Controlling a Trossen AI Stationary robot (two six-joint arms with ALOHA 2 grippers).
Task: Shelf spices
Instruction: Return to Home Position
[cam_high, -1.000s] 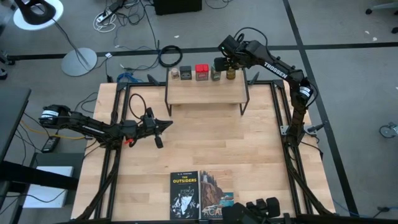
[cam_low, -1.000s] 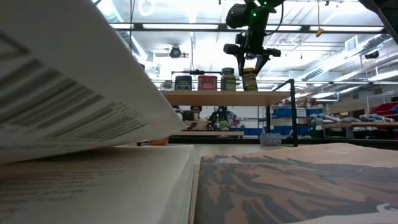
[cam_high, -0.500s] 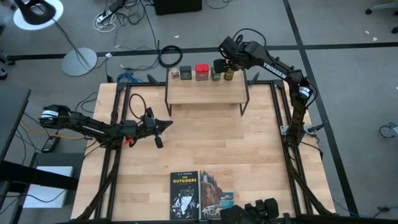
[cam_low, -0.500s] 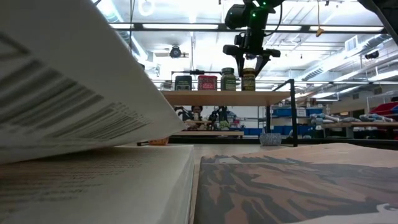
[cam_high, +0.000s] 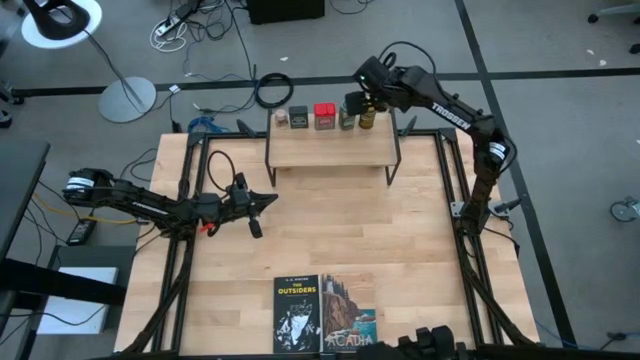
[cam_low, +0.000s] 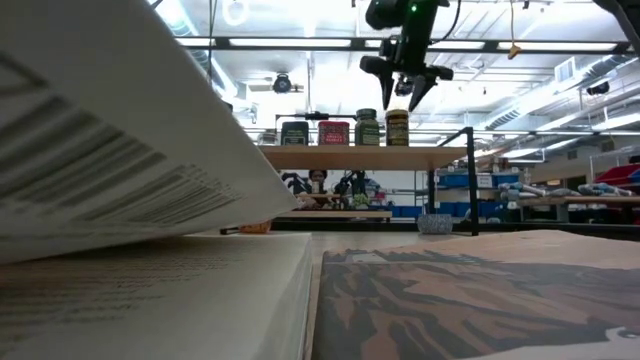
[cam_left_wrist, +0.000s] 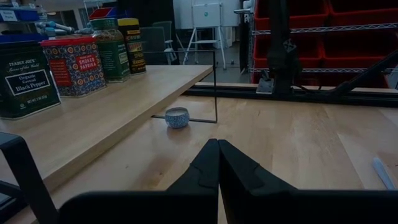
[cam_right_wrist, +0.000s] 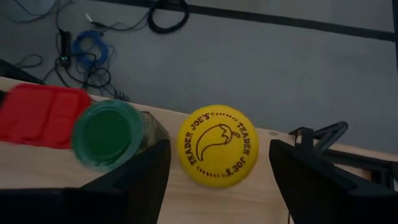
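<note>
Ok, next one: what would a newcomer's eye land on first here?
Five spices stand in a row along the back edge of the shelf. The right gripper hangs open just above the yellow-lidded jar at the row's right end. The left gripper lies shut, low over the left side of the table.

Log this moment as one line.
right gripper: open, over yellow-lidded jar, not gripping | left gripper: shut, over table, left side | shelf: also holds small jar, dark tin, red tin, green-lidded jar
</note>
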